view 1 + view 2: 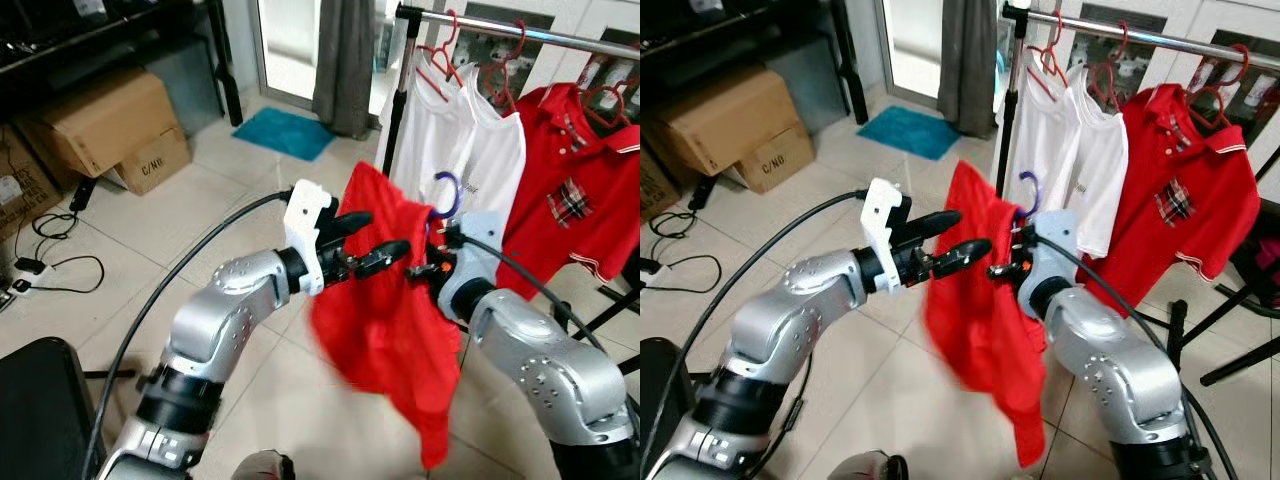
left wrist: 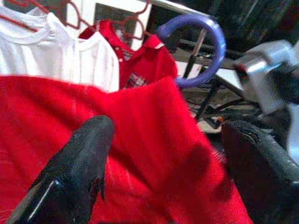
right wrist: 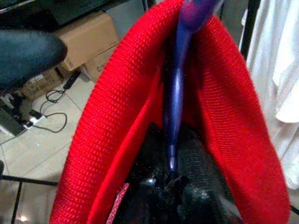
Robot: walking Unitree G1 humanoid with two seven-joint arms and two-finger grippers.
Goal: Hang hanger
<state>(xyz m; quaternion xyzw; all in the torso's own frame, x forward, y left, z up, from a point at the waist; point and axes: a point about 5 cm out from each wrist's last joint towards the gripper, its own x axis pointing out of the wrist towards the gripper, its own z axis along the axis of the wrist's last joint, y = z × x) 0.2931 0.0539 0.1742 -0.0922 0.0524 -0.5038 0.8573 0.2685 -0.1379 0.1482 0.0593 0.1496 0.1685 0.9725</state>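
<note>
Right pincer (image 3: 170,179): my fingers are closed on the neck of the purple hanger (image 1: 447,192), whose hook rises just above them.
Red shirt (image 1: 385,310): draped over that hanger, hanging below my grip.
Left pincer (image 1: 372,240): spread wide, holding nothing, just beside the shirt's shoulder.
Rail (image 1: 560,36): above and beyond my right pincer, well apart.
Doing it well: I should lift the hook over the rail beside the white shirts (image 1: 480,150), keeping it upright.
</note>
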